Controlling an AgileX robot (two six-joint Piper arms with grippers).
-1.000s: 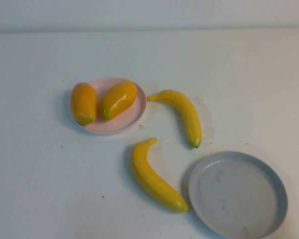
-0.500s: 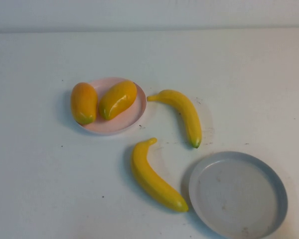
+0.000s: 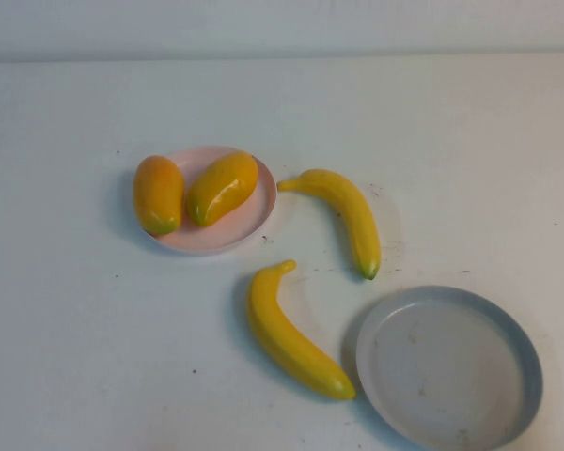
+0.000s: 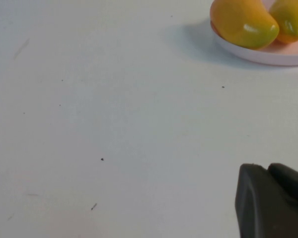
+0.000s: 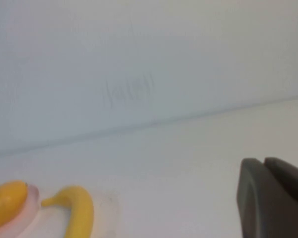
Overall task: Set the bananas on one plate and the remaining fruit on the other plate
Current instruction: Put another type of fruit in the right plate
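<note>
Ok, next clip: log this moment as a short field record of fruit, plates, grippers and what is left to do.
mangoes: two, left mango overhanging the rim and right mango, both on the pink plate
bananas: far banana and near banana, both on the table
grey-blue plate: holds nothing, near banana's tip beside its rim
left gripper: only an edge shows, over bare table near the pink plate
right gripper: only an edge shows, raised, holding nothing seen
remaining: both bananas

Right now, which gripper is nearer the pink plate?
Left. The left gripper views the pink plate close across bare table; the right gripper sees it farther off, beyond a banana.
</note>
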